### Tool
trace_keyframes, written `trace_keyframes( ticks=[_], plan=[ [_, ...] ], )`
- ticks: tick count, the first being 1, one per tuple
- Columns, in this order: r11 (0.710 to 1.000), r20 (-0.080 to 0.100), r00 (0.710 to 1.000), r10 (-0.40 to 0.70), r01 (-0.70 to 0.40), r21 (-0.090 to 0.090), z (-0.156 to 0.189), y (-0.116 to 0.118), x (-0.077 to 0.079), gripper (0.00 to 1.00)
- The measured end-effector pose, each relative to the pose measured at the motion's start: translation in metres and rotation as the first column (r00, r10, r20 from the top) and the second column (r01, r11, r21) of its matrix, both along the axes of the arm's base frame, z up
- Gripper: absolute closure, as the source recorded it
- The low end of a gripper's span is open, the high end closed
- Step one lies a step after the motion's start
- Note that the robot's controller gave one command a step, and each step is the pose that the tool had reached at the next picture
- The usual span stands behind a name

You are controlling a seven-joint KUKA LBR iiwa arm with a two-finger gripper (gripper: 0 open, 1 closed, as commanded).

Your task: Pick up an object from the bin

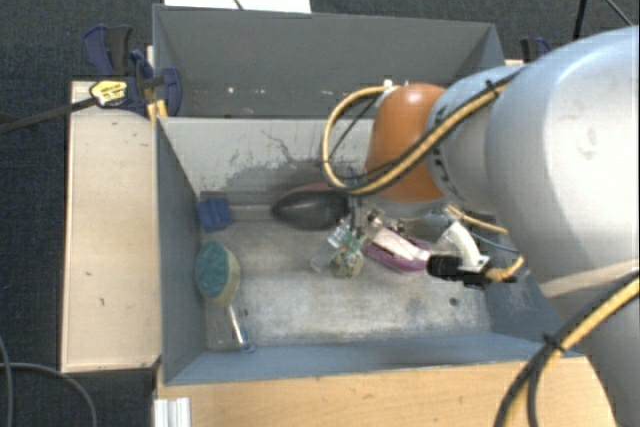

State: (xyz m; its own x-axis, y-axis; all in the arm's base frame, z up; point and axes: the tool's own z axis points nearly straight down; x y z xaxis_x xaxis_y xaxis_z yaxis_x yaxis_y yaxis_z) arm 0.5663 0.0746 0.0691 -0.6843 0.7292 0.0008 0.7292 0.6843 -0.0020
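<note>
Purple-white thing just beside tool, toward arm.

— Where is the floor open?
— Along the front: 1 wide bare strip runs from the brush to under the arm. A smaller bare patch lies at the back left, between the blue block and the dark oval thing.
— What blocks the rest?
— The arm covers the right side of the bin, and its cables loop over the back middle. The gripper stands at the centre, with the dark oval thing just behind it and a purple thing just beside it on the right.
— And the left wall?
— 2 things line it: the blue block at the back, the brush lying in front of it.
</note>
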Motion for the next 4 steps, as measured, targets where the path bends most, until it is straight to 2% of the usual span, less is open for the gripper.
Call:
trace_keyframes(
  ticks=[1,2,4],
  plan=[
    [0.994,0.002,0.994,-0.106,0.106,0.001,0.001,-0.022,-0.024,0.0],
    [0.994,0.002,0.994,-0.106,0.106,0.001,0.001,-0.021,-0.023,1.0],
    [0.996,0.008,0.995,-0.095,0.095,0.002,0.081,-0.021,-0.021,1.0]
  ],
)
